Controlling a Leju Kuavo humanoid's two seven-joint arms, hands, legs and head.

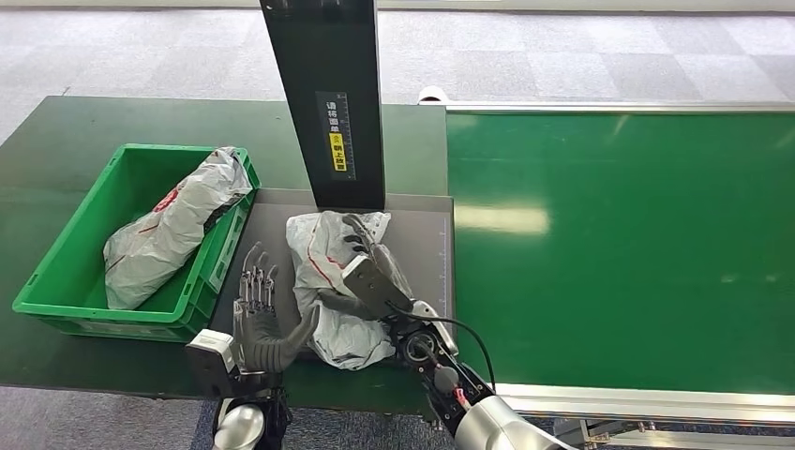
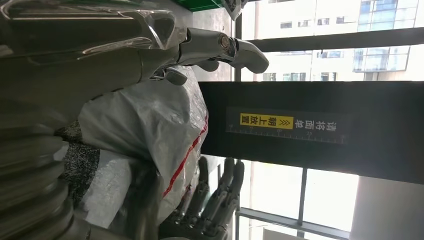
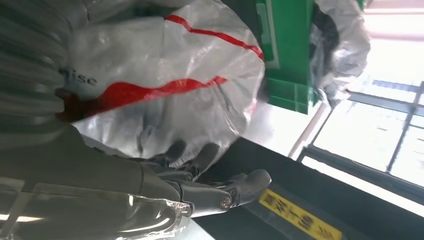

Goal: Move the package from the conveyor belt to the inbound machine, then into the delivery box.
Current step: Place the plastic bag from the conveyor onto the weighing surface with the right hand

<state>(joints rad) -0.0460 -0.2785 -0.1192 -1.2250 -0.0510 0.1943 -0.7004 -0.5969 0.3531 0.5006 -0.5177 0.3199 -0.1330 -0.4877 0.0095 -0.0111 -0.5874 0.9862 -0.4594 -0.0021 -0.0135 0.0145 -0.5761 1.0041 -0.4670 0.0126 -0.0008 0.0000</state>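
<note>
1. Filling the right half of the head view, the green conveyor belt (image 1: pixel 619 244) runs between silver rails and carries nothing.
2. The dark green bench (image 1: pixel 66 169) takes up the left half of that view, with a green crate and a grey metal plate on it.
3. The black upright post (image 1: pixel 323 94) of the inbound machine rises from the top centre of the head view; it bears a small yellow label and stands at the far edge of the grey plate (image 1: pixel 427 253).
4. The green crate (image 1: pixel 66 272), the delivery box, sits at the left of the frame, touching the plate's left edge; a grey plastic bag (image 1: pixel 173 230) with red print lies in it, one end resting on the rim.
5. The package (image 1: pixel 323 272), a crumpled white plastic bag with red stripes, lies on the grey plate in the centre of the frame, just in front of the post.
6. The right hand (image 1: pixel 370 272) lies over the package's right side, fingers stretched across its top and thumb below, cupping it; whether it truly grips I cannot tell.
7. The left hand (image 1: pixel 262 323) stands at the lower centre-left, fingers straight and apart, holding nothing, thumb against the package's left edge.
</note>
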